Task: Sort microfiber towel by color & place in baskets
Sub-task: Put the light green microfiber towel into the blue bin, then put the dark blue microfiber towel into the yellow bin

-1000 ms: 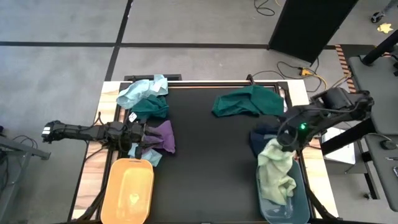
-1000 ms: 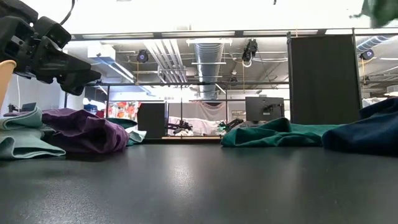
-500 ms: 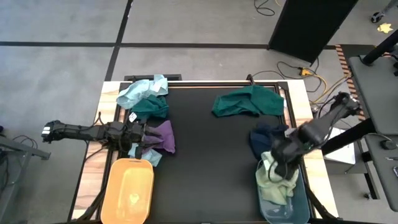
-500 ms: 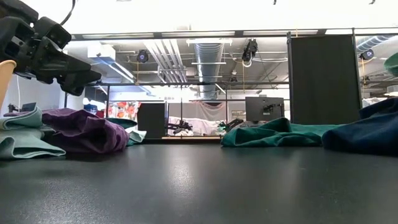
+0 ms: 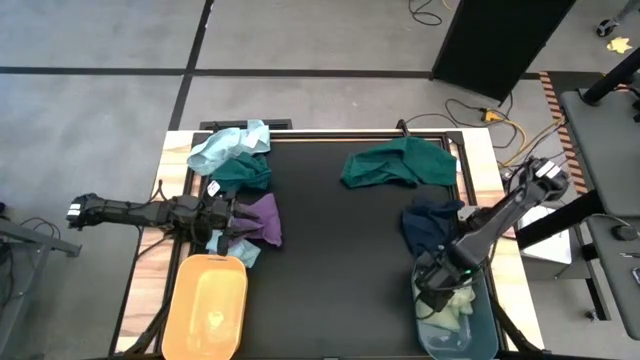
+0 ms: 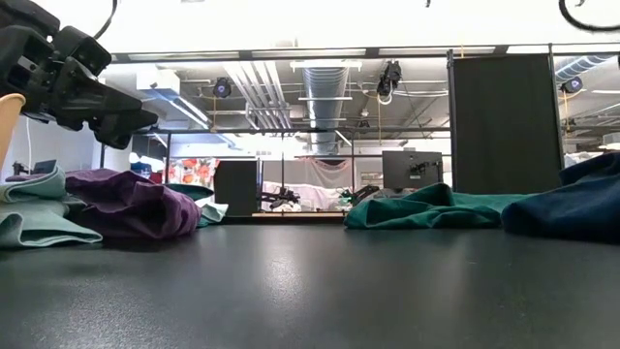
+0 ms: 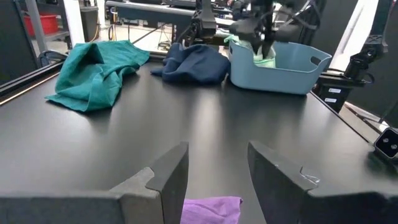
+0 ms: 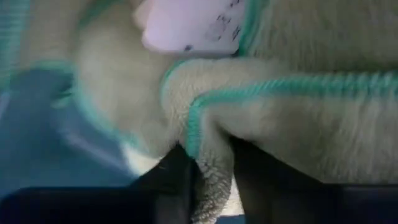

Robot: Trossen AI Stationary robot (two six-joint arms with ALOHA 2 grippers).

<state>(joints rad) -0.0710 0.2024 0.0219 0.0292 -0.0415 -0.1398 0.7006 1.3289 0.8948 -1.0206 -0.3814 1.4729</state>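
High view alone takes in both baskets: the orange-yellow basket (image 5: 208,305) at the lower left of the frame and the grey-blue basket (image 5: 456,322) at the lower right. Nothing can be made out inside the orange-yellow one, while a pale yellow-green towel (image 5: 452,305) is seen lying in the grey-blue one. The right gripper (image 5: 432,291) is lowered into that basket, at its upper end, directly over the towel. Right wrist view adds what is hidden from above: a fold of the pale towel (image 8: 205,143), edged in teal, is pinched between the two dark fingers (image 8: 171,180), and a white label (image 8: 186,25) is seen on the cloth.

Left wrist view shows the left gripper (image 7: 214,171) with its fingers spread wide and nothing between them, a purple towel (image 5: 260,220) lying just beneath. In the high view this gripper is held at the left edge of the table (image 5: 340,270), beside the purple cloth. A dark green towel (image 5: 395,163) is spread at the upper centre, a navy towel (image 5: 428,225) lies just above the grey-blue basket, and a light blue towel (image 5: 225,148) with another green towel (image 5: 240,172) is piled at the upper left.
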